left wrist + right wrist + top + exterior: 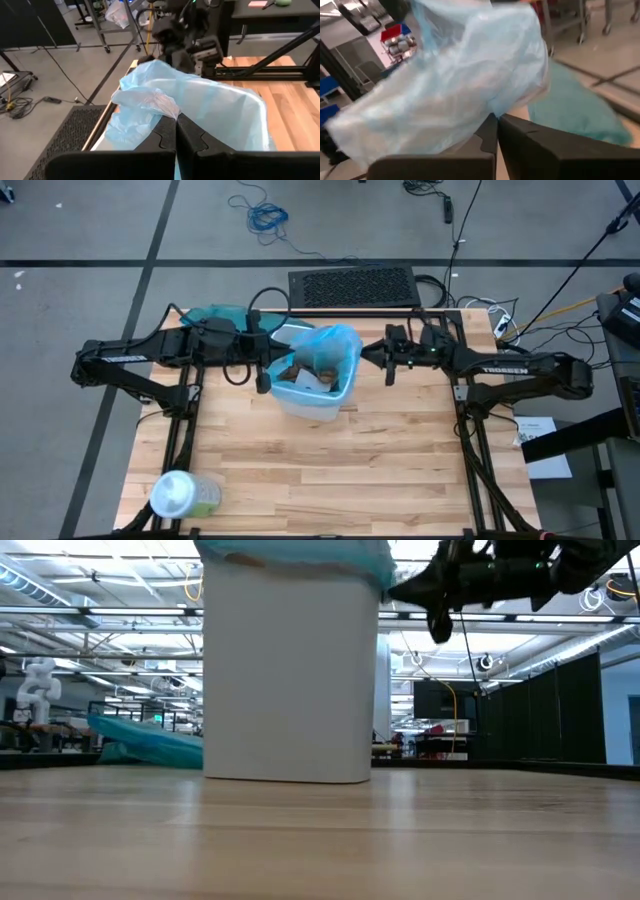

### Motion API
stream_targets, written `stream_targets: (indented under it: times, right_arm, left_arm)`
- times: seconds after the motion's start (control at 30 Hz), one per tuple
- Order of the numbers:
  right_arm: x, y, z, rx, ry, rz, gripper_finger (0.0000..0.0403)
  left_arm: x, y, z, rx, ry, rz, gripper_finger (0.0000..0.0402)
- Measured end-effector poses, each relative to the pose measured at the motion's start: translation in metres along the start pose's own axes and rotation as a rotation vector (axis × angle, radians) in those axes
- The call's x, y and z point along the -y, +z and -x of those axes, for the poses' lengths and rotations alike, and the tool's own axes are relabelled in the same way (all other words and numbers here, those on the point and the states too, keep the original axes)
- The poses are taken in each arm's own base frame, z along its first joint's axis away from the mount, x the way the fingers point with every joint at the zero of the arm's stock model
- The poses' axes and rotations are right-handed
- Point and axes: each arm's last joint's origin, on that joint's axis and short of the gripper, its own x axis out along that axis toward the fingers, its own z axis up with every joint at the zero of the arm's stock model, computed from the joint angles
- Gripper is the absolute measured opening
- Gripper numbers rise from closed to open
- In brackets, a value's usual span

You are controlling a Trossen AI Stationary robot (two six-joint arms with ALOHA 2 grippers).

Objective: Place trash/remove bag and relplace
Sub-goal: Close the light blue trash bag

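The pale-blue bag (325,345) lines a white bin (318,402) standing mid-table, and its rim is bunched up above the bin's top (300,554). Brown paper wads and a white scrap (305,373) lie inside it. My left gripper (266,368) is at the bin's left rim and is shut on the bag (150,102). My right gripper (370,352) is at the right rim, also shut on the bag (455,75). In the low view the right gripper (415,585) is level with the bin's top. My left gripper pinches a gathered fold of the bag's rim (169,111) between its two fingers, coming level from the table's left. The film rises bunched beyond the fingertips; the rest stays draped in the bin. My right gripper pinches a bunched edge of the bag's rim (492,111) between its shut fingers, coming level from the table's right. The film billows slack beyond the fingertips.
A darker teal-green bag (215,314) lies on the table's far left behind the left arm, also showing in the low view as a teal-green bag (150,745). A pale-green container with a white lid (182,496) lies at the near left corner. Bare wood (400,460) stretches in front of the bin.
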Motion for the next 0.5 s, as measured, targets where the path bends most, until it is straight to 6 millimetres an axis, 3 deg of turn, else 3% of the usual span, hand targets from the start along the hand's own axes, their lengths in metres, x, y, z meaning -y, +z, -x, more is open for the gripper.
stream_targets:
  times: [0.23, 0.5]
  right_arm:
    - [-0.02, 0.037, 0.008, 0.015, -0.026, 0.129, 0.0]
    - [-0.063, 0.082, -0.002, -0.142, -0.194, 0.41, 0.0]
  left_arm:
    - [0.001, 0.0, 0.0, -0.001, 0.038, -0.022, 0.0]
    - [0.006, 0.001, 0.003, -0.015, 0.186, -0.082, 0.0]
